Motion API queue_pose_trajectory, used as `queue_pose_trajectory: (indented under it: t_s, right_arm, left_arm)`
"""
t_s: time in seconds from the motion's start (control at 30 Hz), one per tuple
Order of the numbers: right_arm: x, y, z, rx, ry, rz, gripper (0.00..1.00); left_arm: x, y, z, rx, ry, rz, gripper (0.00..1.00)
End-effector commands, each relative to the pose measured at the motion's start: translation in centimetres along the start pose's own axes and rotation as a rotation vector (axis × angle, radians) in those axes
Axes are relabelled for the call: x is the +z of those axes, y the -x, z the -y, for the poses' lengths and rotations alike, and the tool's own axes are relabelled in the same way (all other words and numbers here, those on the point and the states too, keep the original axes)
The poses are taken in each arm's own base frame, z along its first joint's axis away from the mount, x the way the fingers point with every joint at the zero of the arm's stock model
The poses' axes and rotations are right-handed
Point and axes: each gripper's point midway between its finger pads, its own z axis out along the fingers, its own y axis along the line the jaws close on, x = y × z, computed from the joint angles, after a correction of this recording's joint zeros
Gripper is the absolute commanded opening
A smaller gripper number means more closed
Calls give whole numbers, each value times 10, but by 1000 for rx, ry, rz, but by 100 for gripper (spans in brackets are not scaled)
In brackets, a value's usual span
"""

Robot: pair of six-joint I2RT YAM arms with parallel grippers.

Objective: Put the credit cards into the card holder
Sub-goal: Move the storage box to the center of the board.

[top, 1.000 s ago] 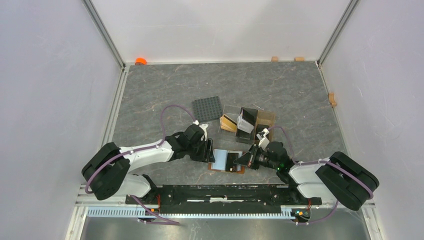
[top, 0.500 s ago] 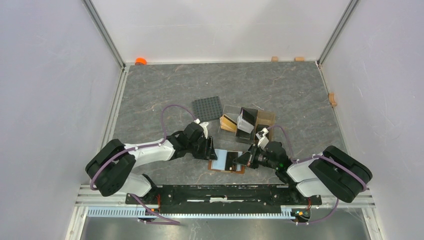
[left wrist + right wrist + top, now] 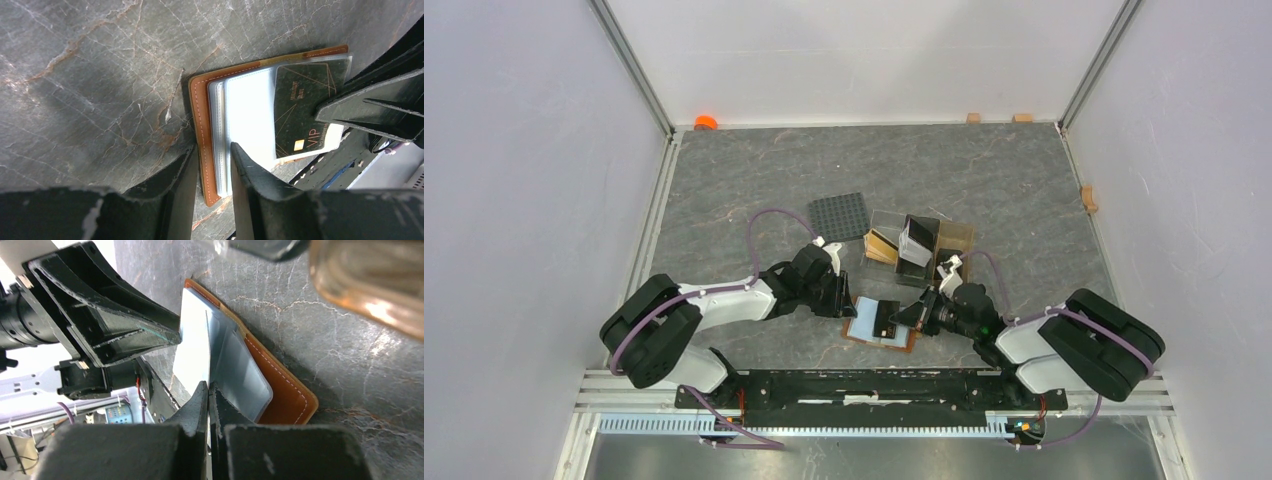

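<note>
The brown card holder lies open on the table, with pale clear sleeves showing inside it. A black credit card marked VIP lies across those sleeves. My right gripper is shut on that card's near edge, seen edge-on between the pinched fingers. My left gripper stands partly open at the holder's left side. The leather edge and the sleeve edges show in the narrow gap between the fingers. More credit cards stand in the amber stand behind.
A clear amber-tinted compartment stand holding cards sits just behind the holder and looms at the top right. A dark grey studded plate lies to its left. At the walls are an orange object and wooden blocks.
My left gripper's jaws have narrowed and it has edged right, up to the holder's left edge. The holder and black card have shifted and turned slightly. The right gripper stays shut on the card.
</note>
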Motion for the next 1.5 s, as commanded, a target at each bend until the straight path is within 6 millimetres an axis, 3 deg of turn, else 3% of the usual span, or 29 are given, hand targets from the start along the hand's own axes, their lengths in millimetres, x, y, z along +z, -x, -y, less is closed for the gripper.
queue_pose_trajectory:
  t_s: [0.0,0.2,0.7,0.87,1.17,1.47]
  right_arm:
    - [-29,-31,72,190,-262,-14,0]
    - [-37,-36,84,194,-319,1,0]
    - [-44,-55,90,218,-352,-43,0]
    - [-46,-51,92,208,-363,-15,0]
    - [-41,-30,74,129,-346,46,0]
    - [-43,-37,74,200,-276,68,0]
  left_arm:
    - [0,-43,-42,-11,151,-127,37]
    - [0,-44,-44,-16,162,-130,35]
    - [-2,-45,-47,-14,176,-131,33]
    - [-3,-44,-46,-13,172,-129,33]
    - [-3,-44,-43,-10,151,-125,32]
    - [-2,-48,-37,-14,111,-134,32]
